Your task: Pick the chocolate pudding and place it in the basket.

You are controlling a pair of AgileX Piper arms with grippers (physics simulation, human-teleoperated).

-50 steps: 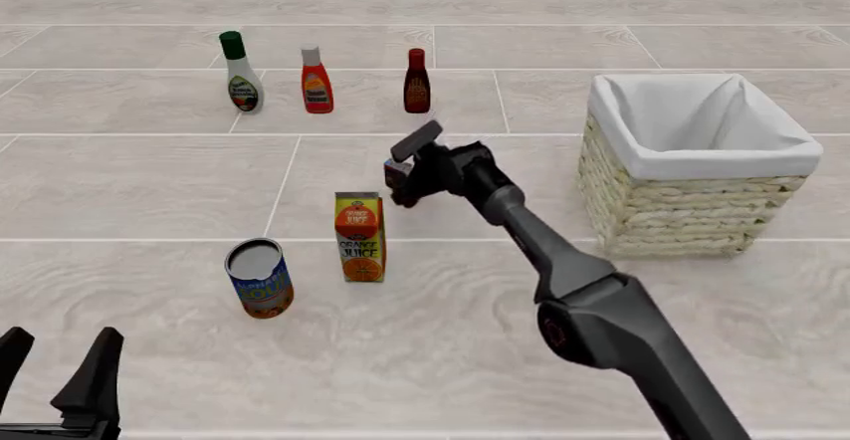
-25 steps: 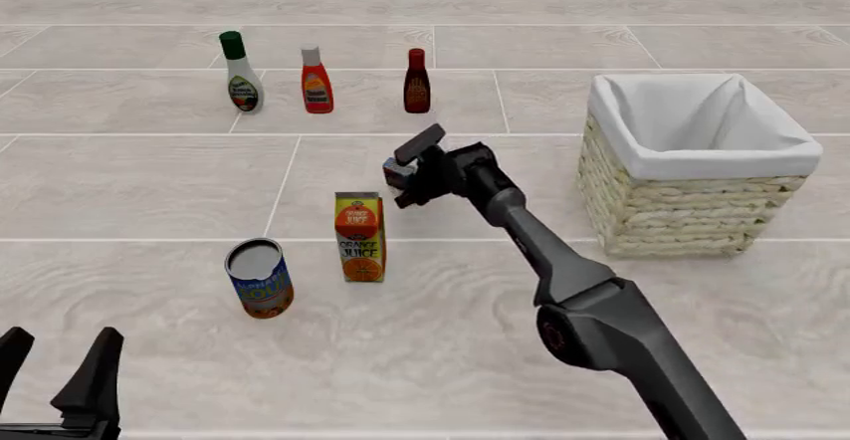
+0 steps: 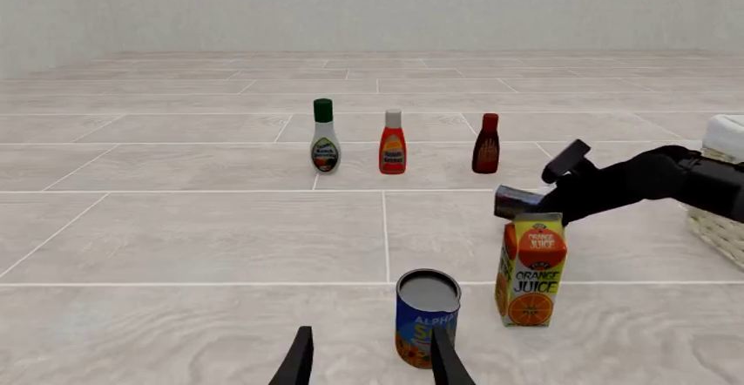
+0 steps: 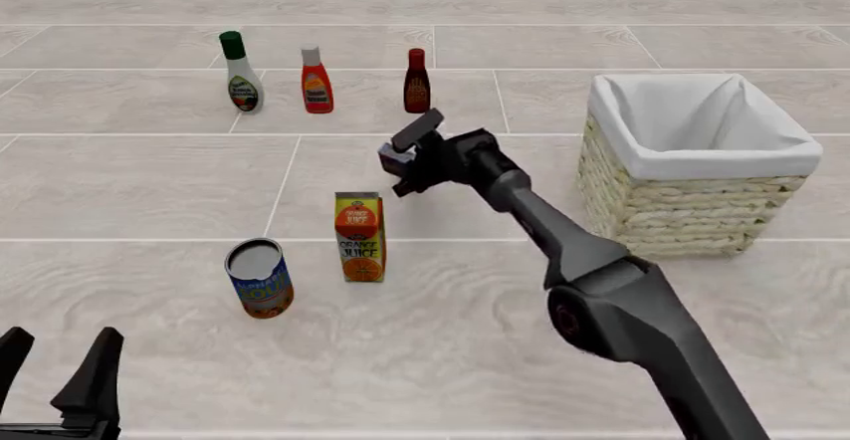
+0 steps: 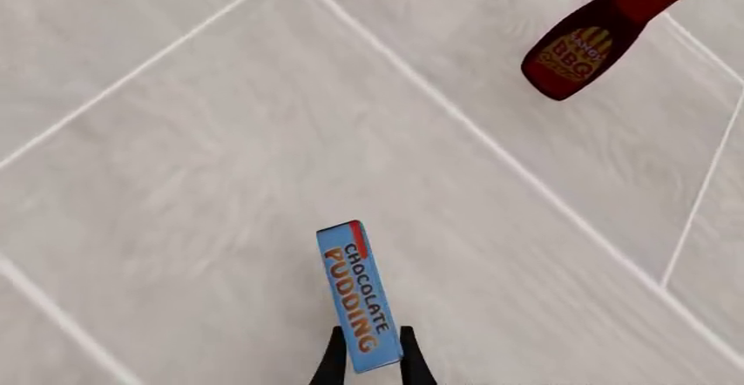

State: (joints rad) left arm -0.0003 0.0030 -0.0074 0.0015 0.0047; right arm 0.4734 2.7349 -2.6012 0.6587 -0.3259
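The chocolate pudding [image 5: 358, 293] is a small box, lifted off the floor in my right gripper [image 5: 372, 363], whose fingers are shut on its end. In the front view the right gripper [image 4: 401, 157] holds the pudding [image 4: 390, 159] in the air above and behind the orange juice carton, left of the basket [image 4: 691, 211]. The basket is pale wicker with a white cloth lining and nothing in it. The pudding also shows in the left wrist view [image 3: 515, 202]. My left gripper [image 4: 56, 375] is open and empty at the near left edge.
An orange juice carton [image 4: 358, 237] and a closed can [image 4: 259, 278] stand in the near middle. A green-capped bottle [image 4: 241, 74], a red bottle [image 4: 315, 80] and a dark brown sauce bottle [image 4: 417, 82] stand in a row at the back.
My right gripper has risen a little with the pudding in it and its arm has stretched out more. The left arm has not moved.
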